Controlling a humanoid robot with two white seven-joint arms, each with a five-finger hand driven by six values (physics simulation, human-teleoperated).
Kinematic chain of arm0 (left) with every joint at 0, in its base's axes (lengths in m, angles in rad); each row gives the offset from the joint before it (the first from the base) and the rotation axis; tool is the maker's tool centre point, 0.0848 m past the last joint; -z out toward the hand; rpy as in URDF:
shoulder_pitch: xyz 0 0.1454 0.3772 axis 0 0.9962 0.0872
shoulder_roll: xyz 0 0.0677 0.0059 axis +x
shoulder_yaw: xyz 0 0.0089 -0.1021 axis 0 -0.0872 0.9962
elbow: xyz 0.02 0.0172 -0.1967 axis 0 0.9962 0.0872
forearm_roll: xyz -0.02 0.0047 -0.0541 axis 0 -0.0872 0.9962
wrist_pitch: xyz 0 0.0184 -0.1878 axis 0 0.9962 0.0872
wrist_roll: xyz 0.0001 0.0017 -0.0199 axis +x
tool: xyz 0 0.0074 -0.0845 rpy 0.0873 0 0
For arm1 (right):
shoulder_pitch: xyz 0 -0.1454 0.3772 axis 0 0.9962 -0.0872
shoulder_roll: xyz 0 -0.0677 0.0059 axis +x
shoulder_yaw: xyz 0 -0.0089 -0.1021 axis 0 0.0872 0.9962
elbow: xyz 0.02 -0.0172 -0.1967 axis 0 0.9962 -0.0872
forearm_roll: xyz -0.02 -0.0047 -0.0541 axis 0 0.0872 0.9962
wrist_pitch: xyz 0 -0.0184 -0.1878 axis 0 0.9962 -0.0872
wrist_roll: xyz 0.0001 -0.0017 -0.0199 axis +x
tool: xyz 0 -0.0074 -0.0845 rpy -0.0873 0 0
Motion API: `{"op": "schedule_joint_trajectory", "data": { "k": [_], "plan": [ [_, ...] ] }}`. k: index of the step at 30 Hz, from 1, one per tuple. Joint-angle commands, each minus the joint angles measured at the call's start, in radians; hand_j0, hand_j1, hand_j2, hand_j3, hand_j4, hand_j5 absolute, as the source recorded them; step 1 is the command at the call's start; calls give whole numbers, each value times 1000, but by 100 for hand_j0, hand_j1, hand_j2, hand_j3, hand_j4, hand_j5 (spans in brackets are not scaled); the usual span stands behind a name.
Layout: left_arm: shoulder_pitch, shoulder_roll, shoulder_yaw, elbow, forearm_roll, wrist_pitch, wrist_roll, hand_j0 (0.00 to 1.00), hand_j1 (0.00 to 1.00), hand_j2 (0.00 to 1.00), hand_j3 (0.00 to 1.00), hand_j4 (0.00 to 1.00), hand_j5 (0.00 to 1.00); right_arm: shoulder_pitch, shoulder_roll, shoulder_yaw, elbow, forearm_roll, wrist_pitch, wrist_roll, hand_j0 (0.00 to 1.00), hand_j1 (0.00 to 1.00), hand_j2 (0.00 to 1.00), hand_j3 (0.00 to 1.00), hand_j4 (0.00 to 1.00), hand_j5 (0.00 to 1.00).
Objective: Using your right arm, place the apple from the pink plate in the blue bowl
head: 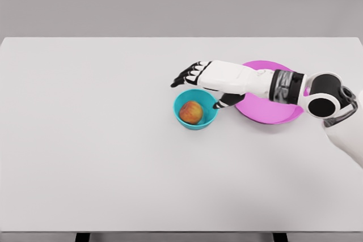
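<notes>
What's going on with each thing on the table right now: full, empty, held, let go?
apple: lying inside the blue bowl, not held.
blue bowl: upright on the table, holding the apple.
pink plate: empty, partly covered by the arm.
right hand: open, fingers spread, holding nothing, above the bowl's far rim.
table: bears the bowl and the plate.

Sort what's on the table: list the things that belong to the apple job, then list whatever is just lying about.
Belongs to the job:
apple, lying in the blue bowl
blue bowl
pink plate, no apple on it
right hand, open, above the bowl's far rim

Just lying about:
nothing; only the white table itself
</notes>
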Motion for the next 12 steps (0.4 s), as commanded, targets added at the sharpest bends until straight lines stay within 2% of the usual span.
{"op": "schedule_joint_trajectory", "data": {
  "k": [1, 4, 6, 7, 9, 12],
  "plan": [
    [0, 0, 0, -1, 3, 0, 0, 100, 100, 100, 100, 100, 100, 0, -57, -19, -24, -4, 0, 0, 100, 100, 100, 100, 100, 100],
    [0, 0, 0, 1, 1, 1, 0, 100, 100, 100, 100, 100, 100, 80, -159, -129, -35, -15, -78, 0, 100, 100, 100, 100, 100, 100],
    [0, 0, 0, -1, 1, 0, 0, 100, 100, 100, 100, 100, 100, 225, -188, -298, -35, -16, -187, 0, 100, 100, 100, 100, 100, 100],
    [0, 0, 0, -1, 1, 0, 0, 100, 100, 100, 100, 100, 100, 270, -206, -338, -35, -16, -213, 0, 100, 100, 100, 100, 100, 100],
    [0, 0, -2, -1, 4, 1, 0, 100, 100, 100, 100, 100, 100, 287, -219, -376, -35, -29, -239, 0, 100, 100, 100, 100, 100, 100],
    [-8, 0, 1, -1, 4, -2, 0, 100, 100, 100, 100, 100, 100, 290, -217, -382, -35, -44, -239, 0, 100, 100, 100, 100, 100, 100]
  ]
}}
